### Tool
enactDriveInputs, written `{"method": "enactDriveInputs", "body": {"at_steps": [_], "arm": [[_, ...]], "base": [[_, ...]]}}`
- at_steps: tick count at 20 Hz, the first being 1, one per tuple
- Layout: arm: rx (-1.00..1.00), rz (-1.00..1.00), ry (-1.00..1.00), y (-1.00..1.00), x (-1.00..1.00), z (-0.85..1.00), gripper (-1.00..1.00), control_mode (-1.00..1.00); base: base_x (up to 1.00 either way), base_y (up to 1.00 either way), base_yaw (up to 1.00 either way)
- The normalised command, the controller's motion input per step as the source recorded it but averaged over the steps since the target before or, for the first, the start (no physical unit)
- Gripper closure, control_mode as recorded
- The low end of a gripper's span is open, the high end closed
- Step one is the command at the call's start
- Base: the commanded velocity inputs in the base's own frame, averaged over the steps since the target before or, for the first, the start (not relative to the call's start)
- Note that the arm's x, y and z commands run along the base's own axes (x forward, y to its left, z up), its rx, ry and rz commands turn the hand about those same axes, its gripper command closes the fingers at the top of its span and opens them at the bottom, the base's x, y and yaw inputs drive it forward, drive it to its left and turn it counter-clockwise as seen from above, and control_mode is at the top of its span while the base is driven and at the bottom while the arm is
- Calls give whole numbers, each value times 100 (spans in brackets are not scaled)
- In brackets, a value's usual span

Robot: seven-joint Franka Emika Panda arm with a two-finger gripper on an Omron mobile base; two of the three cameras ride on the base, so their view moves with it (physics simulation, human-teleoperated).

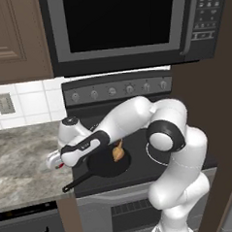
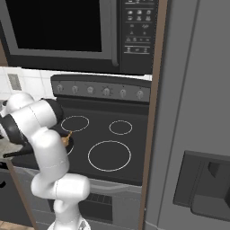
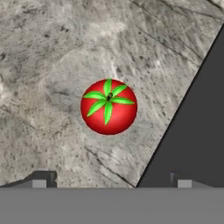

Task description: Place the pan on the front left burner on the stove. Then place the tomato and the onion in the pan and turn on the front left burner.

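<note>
The black pan (image 1: 102, 168) rests on the front left of the stove (image 1: 138, 136), covering the front left burner's ring, its handle pointing toward the front edge. The tan onion (image 1: 118, 152) lies inside it, also seen as the onion (image 2: 66, 139) past the arm. The red tomato (image 3: 108, 106) with its green stem top lies on the stone counter (image 3: 52, 65), left of the stove's edge. My gripper (image 3: 112, 180) hangs open over the tomato, one fingertip on each side and apart from it. From the left base view the gripper (image 1: 53, 161) is low over the counter, beside the pan handle.
Round knobs (image 1: 111, 91) line the stove's back panel. A microwave (image 1: 117, 20) hangs above. Bare burner rings (image 2: 109, 155) show on the stove's right half. A tall grey fridge (image 2: 197, 112) stands at the right. A wall outlet (image 1: 4, 103) sits above the counter.
</note>
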Motion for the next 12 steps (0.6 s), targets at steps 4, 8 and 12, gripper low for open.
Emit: {"method": "enactDriveInputs", "body": {"at_steps": [4,8,12], "arm": [[0,0,0,11,17,-5,-100,-100],[0,0,0,16,14,-1,-100,-100],[0,0,0,13,7,-2,-100,-100]], "base": [[0,0,0],[0,0,0],[0,0,0]]}}
